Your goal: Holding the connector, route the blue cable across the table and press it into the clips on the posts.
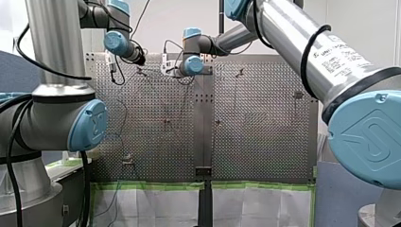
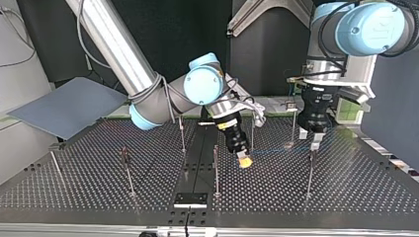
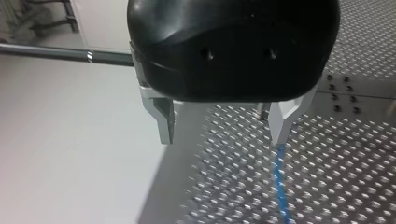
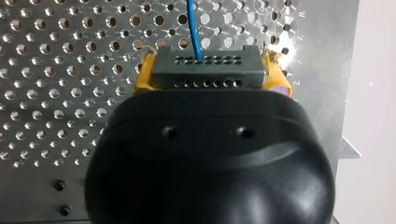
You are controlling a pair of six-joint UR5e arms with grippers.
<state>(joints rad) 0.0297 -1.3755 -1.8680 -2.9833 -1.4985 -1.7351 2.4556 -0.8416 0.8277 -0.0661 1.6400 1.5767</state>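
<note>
Routing: your right claw (image 2: 244, 160) grips connector (image 4: 207, 68), blue cable (image 4: 192, 28) ahead; left claw (image 3: 223, 140) wide, empty. Next: press cable onto nearby post (image 2: 216, 170).

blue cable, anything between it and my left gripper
Nothing visible does. The left gripper is open, and the blue cable starts right beside one metal fingertip, running on over the perforated table.

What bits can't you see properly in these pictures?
- Right wrist view: the rest of the connector, hidden behind my right hand.
- Left wrist view: whether the blue cable touches my left hand's finger; it is blurred, and the edge cuts it off.
- Front view: the clips on the posts; too small.
</note>
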